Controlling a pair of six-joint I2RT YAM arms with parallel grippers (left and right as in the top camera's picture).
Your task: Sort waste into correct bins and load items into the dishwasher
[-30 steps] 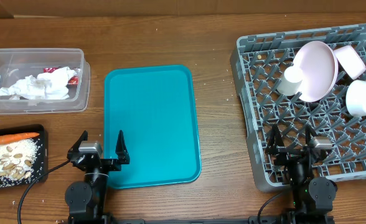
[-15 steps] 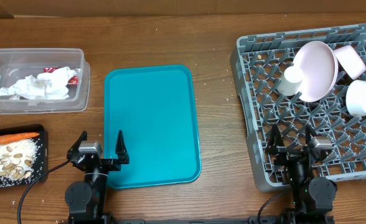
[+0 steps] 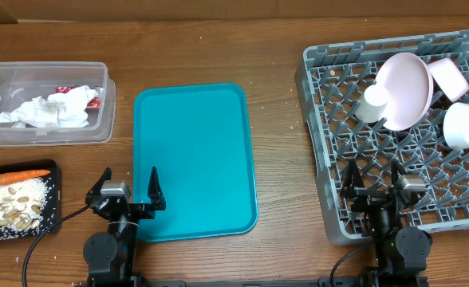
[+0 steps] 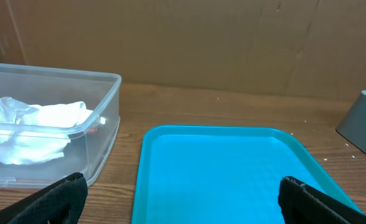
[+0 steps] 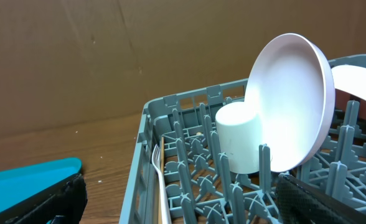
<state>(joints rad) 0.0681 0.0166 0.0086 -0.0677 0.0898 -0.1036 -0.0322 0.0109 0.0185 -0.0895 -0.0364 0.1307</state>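
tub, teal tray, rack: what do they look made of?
Tub: clear plastic, likely; the napkins show through its wall.
Tray: teal, smooth, faint sheen, raised rim; looks like moulded plastic.
Rack: grey, matte; moulded plastic, judging by its thin grid and pegs.

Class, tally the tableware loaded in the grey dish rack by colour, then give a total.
Pink: 2 (pink plate, pink bowl)
White: 3 (white bowl, white cup, white fork)
Brown: 1 (wooden chopstick)
Total: 6
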